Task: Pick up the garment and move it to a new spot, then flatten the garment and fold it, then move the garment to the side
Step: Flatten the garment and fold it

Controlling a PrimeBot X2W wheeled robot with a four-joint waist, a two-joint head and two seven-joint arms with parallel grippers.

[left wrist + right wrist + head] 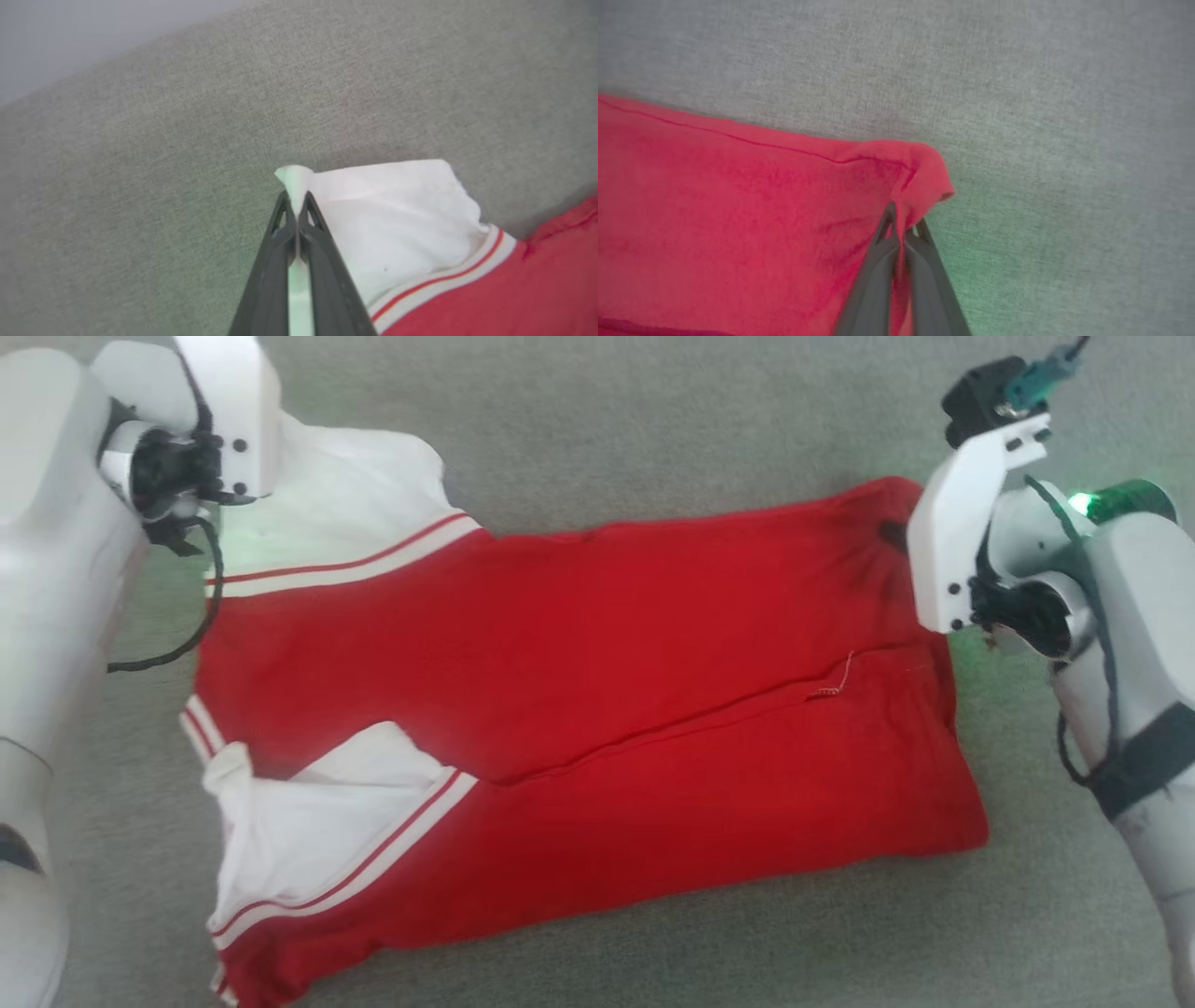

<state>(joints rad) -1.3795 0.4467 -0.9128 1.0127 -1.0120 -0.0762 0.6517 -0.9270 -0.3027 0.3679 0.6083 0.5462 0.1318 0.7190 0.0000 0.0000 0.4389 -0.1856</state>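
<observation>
A grey woven surface (653, 411) spreads under everything. On it lies the red jersey T-shirt (579, 653), stretched sideways before the robot. Its near long side is already turned over onto the body, so the folding step seems to be in hand. On its far edge, the white sleeve (397, 210) is at the robot's left and the red hem corner (924, 172) at its right. The left gripper (295, 205) has its jaws pressed together on the sleeve tip, and the right gripper (903, 224) is clamped on the hem corner. The next move probably calls for lifting both corners evenly and bringing the far edge toward the robot, cloth taut.
</observation>
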